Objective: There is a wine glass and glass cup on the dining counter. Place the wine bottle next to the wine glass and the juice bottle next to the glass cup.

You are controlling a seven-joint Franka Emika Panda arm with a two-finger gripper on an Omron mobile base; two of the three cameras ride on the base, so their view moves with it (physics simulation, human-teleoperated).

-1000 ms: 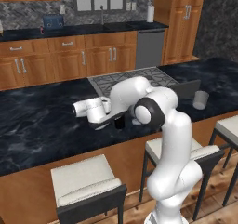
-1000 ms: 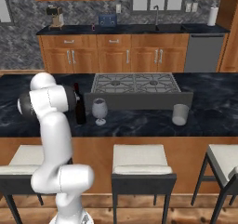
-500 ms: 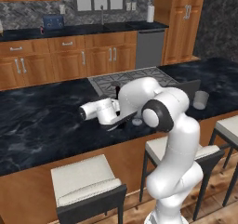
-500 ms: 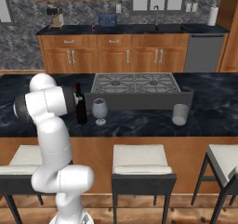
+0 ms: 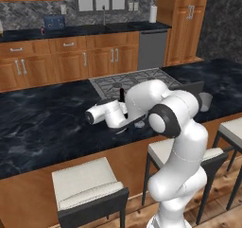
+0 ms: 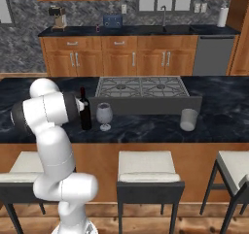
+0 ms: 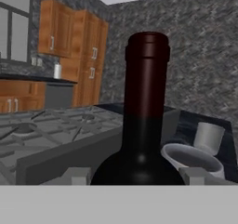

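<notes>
Standing upright beside wine glass [image 6: 104,115], wine bottle [image 6: 85,109] (jaws half-open around it); arm has swung right.

Three white-cushioned stools [image 6: 149,167] under the overhang; paper-towel roll [image 6: 222,16] on the wall counter [image 6: 146,30].

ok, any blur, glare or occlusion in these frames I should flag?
Hand view: wine bottle looms close, hiding part of the wine glass; no glare. Left base view: soft, arm covers the bottle body. Right base view: sharpest, glass cup clear, flat lighting.
</notes>
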